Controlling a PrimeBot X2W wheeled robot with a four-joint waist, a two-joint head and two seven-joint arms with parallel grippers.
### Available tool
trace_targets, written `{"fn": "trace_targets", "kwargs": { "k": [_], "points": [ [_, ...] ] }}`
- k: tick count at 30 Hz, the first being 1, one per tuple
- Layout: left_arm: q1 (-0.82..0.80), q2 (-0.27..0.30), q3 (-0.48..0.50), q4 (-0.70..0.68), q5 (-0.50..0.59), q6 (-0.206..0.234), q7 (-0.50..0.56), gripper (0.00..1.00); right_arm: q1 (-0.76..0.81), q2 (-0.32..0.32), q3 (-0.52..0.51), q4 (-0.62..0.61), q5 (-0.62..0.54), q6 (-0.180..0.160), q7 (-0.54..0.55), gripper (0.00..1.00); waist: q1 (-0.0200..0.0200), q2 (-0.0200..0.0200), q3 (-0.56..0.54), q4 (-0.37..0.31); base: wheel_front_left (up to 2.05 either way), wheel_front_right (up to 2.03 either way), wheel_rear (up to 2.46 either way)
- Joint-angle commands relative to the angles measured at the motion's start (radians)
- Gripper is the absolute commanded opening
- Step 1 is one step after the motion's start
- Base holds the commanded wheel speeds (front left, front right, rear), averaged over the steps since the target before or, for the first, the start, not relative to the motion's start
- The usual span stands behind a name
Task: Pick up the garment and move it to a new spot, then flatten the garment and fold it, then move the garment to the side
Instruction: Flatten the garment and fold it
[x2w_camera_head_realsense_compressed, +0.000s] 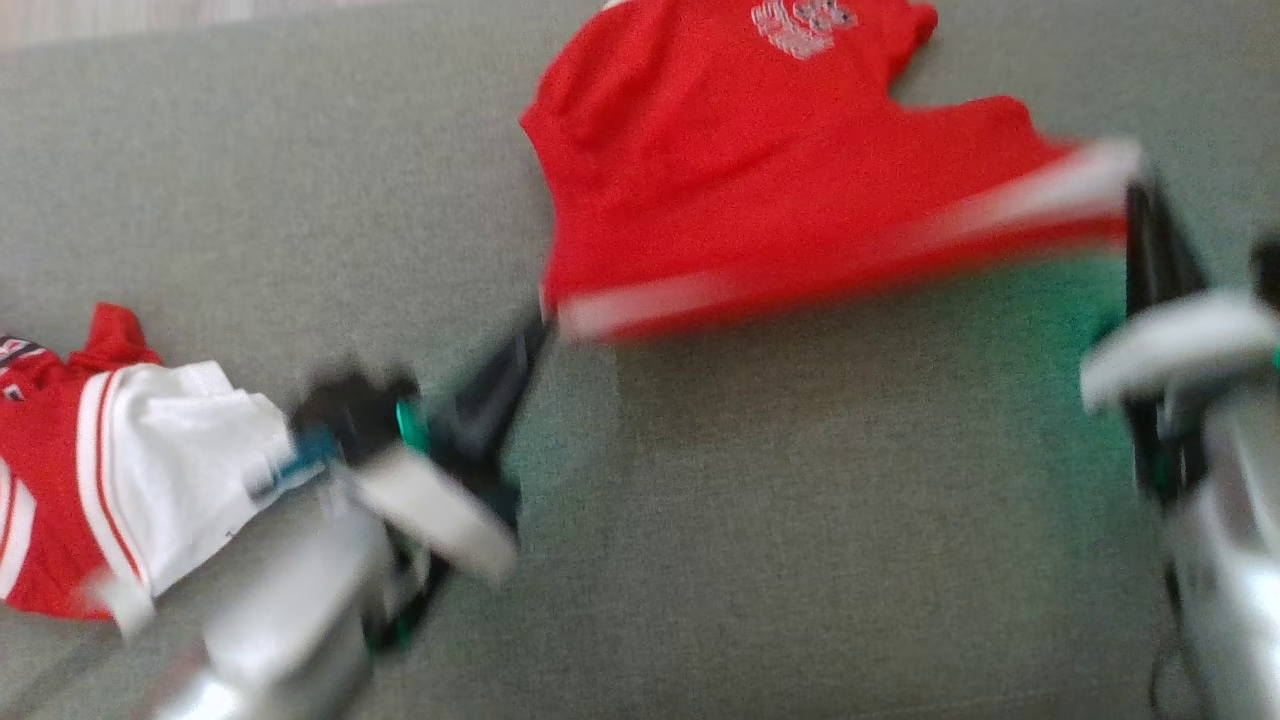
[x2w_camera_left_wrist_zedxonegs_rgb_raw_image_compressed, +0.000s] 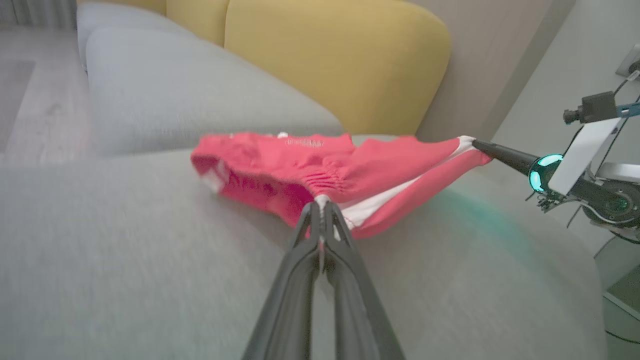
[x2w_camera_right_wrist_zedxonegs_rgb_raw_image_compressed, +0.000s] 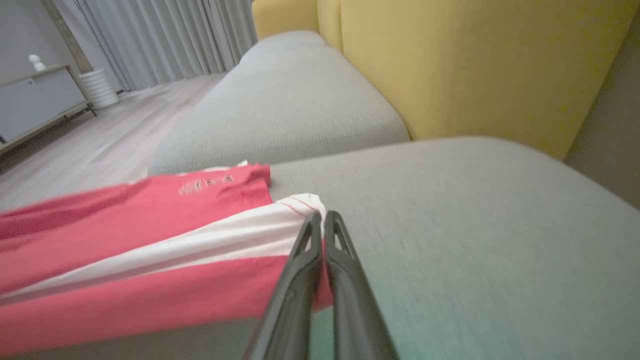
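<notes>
garment (x2w_camera_head_realsense_compressed: 740, 180) — soft, light, sags between holds | left gripper (x2w_camera_left_wrist_zedxonegs_rgb_raw_image_compressed: 320, 207) pinching one waistband corner, right gripper (x2w_camera_right_wrist_zedxonegs_rgb_raw_image_compressed: 320, 216) the leg-hem corner on the same side | we judge these corners best

Soft, even daylight, probably from the curtains (x2w_camera_right_wrist_zedxonegs_rgb_raw_image_compressed: 165, 40); no hard shadows. In the head view, motion blur smears the striped side of the garment (x2w_camera_head_realsense_compressed: 740, 170), the left gripper (x2w_camera_head_realsense_compressed: 540, 330) and the right gripper (x2w_camera_head_realsense_compressed: 1135, 200). A teal glow tints the sofa cushion (x2w_camera_head_realsense_compressed: 800, 520) under that side. Wrist views bow at their edges.
</notes>
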Motion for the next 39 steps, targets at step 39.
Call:
{"fn": "trace_targets", "kwargs": {
  "k": [39],
  "points": [
    [-0.074,-0.132,-0.033,-0.03,-0.185,0.002,0.123,0.0,0.072,0.059,-0.289,-0.495,-0.143,0.007,0.67,0.0,0.0002,0.0,0.026,0.156,0.0,0.0,0.0]
  ]
}}
